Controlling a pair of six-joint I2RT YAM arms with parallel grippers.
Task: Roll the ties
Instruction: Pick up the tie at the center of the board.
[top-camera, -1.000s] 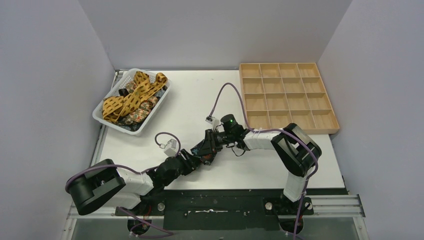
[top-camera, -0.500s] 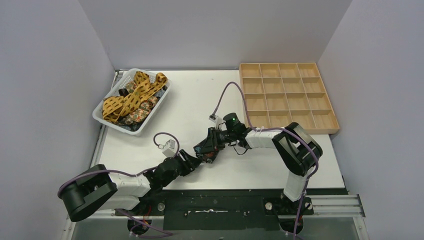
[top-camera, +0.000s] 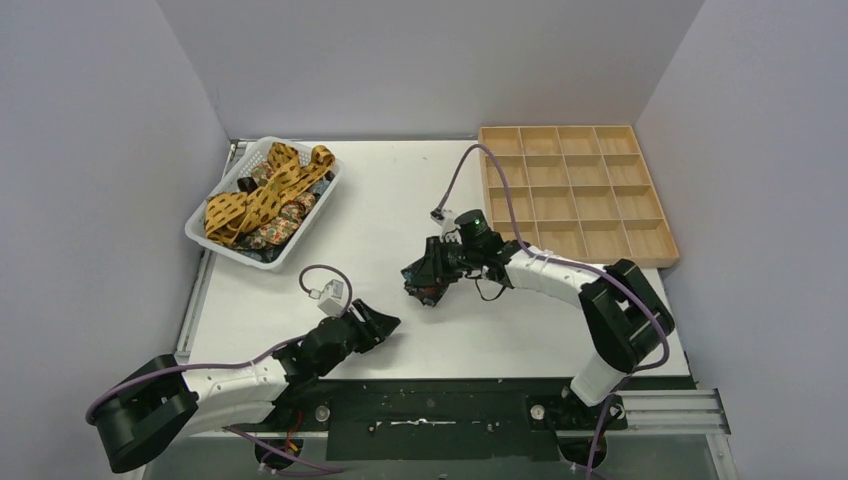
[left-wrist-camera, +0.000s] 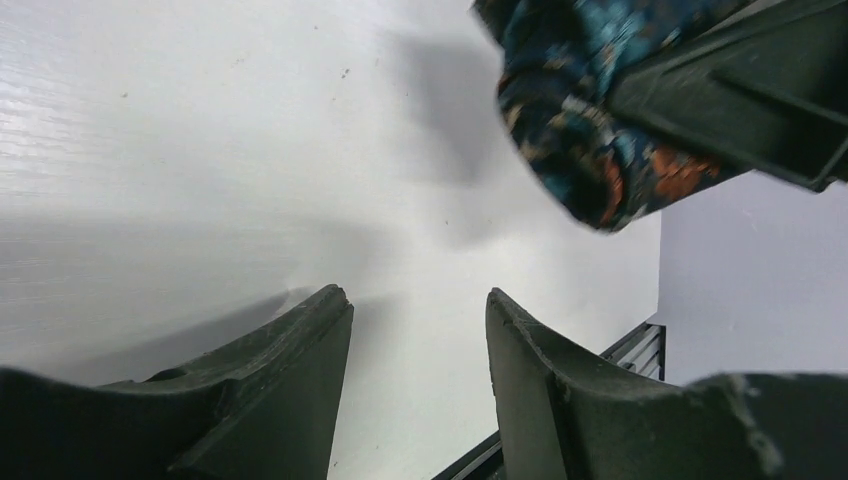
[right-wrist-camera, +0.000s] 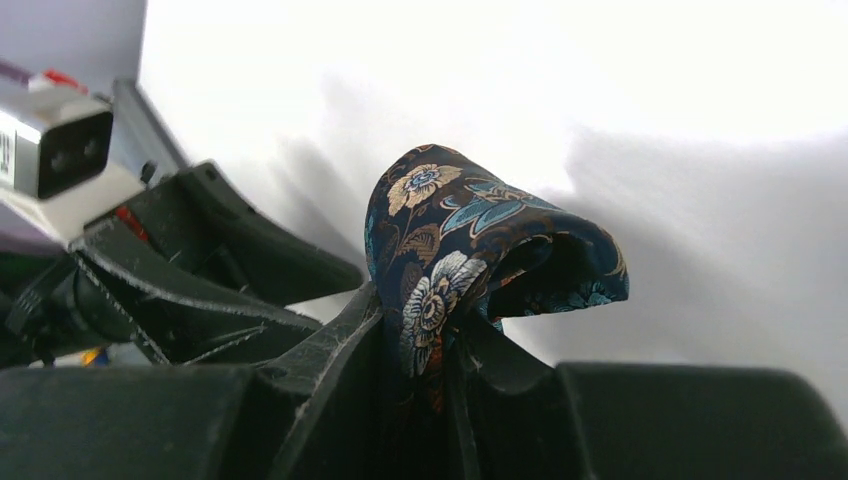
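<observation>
Navy floral fabric, and it's pinched in the right tool (top-camera: 425, 280): the dark floral tie (right-wrist-camera: 470, 240) sits clamped between narrow jaws, a loose roll bulging just past the fingertips, seemingly held clear of the white worktop (top-camera: 400, 190). The left tool (top-camera: 378, 325) sits near and to the left of that roll, well apart from it, jaws parted with nothing between them; from its own camera the roll (left-wrist-camera: 580, 140) hangs ahead and to the right. So the right arm carries this one alone. The wooden tray (top-camera: 572, 186) lies beyond and to the right of the right tool, far nearer that arm than the other. My read: next comes the swing towards a compartment. The remaining ties (top-camera: 262, 195) lie heaped in the basket (top-camera: 312, 220), far off to the left tool's side.
</observation>
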